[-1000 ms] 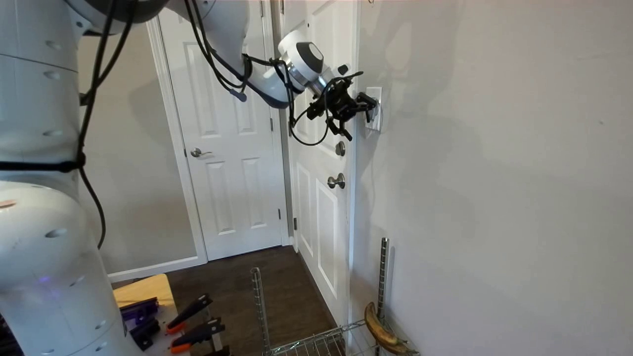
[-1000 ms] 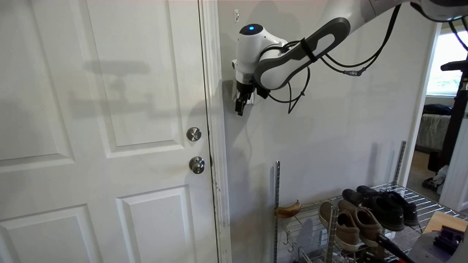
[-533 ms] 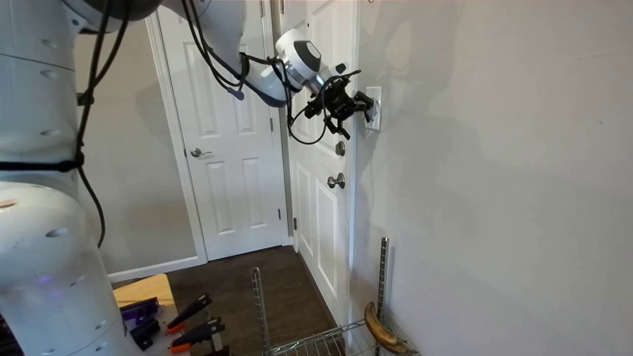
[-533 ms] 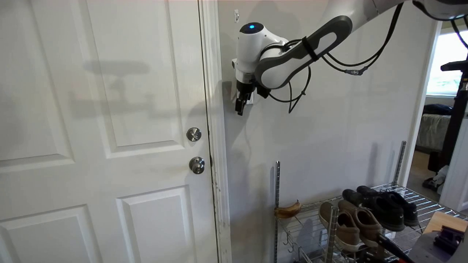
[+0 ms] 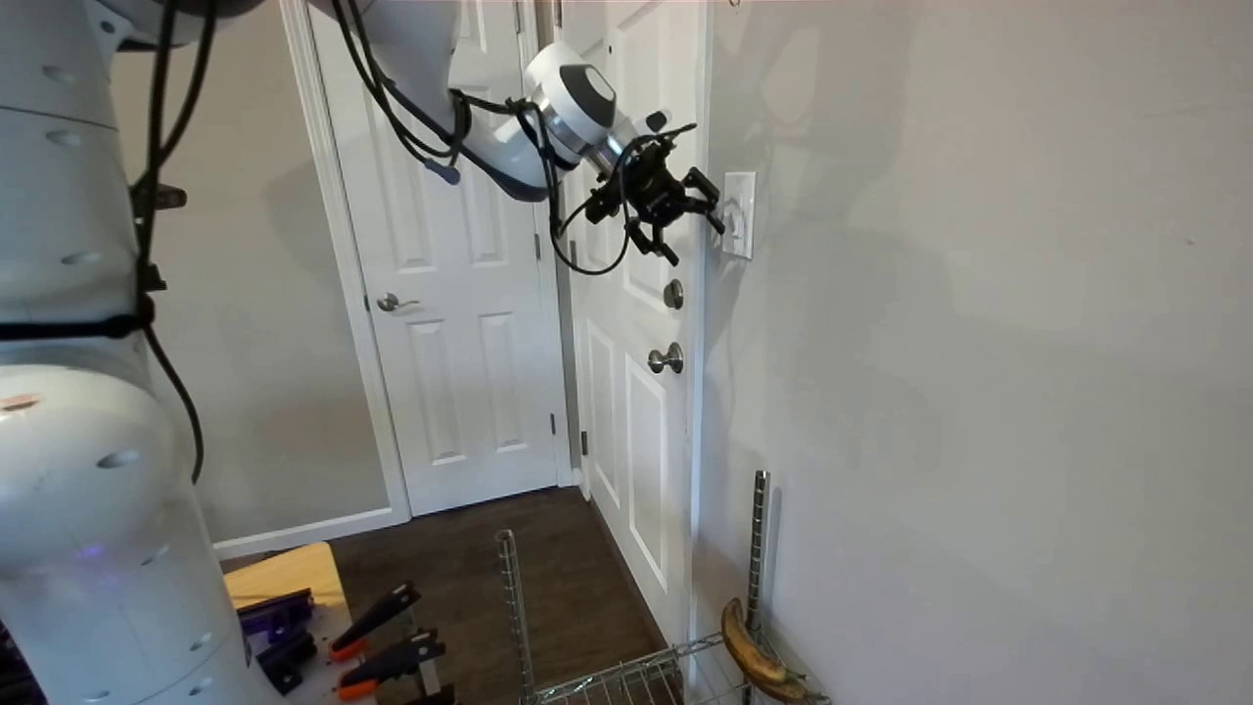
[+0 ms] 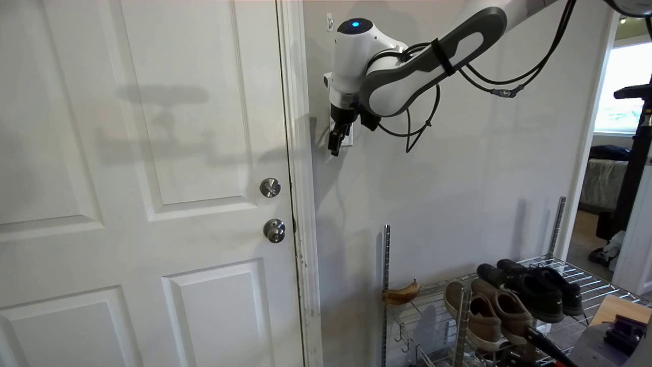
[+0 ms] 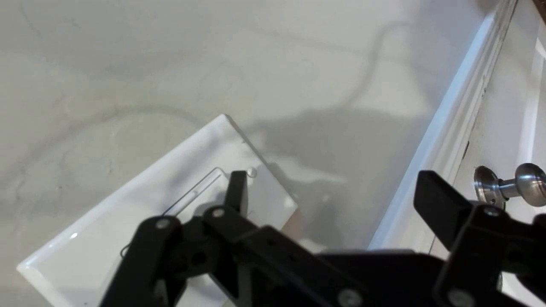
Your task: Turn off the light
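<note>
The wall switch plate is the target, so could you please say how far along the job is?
Looks done: the reach; the open pincer is by the wall switch plate, one finger in front of it in the wrist view. In hand: the pincer is easing back. Left: perhaps a press; with the plate partly hidden, I can't tell whether one worked.

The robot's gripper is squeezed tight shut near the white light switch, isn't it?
Not shut: the gripper is open, its fingers wide apart, as the wrist view shows. It is near the white light switch, just as you said.
</note>
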Action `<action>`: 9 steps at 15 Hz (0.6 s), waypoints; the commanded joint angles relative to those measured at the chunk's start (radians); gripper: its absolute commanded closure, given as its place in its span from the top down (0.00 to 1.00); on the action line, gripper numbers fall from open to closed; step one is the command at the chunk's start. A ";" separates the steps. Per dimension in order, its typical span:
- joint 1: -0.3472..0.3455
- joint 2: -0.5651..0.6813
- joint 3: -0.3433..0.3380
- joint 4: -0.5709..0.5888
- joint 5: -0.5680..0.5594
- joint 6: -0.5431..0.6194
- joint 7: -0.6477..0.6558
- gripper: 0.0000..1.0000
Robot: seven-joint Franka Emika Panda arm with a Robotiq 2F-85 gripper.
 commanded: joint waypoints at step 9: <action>-0.003 0.009 -0.001 0.017 -0.100 0.023 0.018 1.00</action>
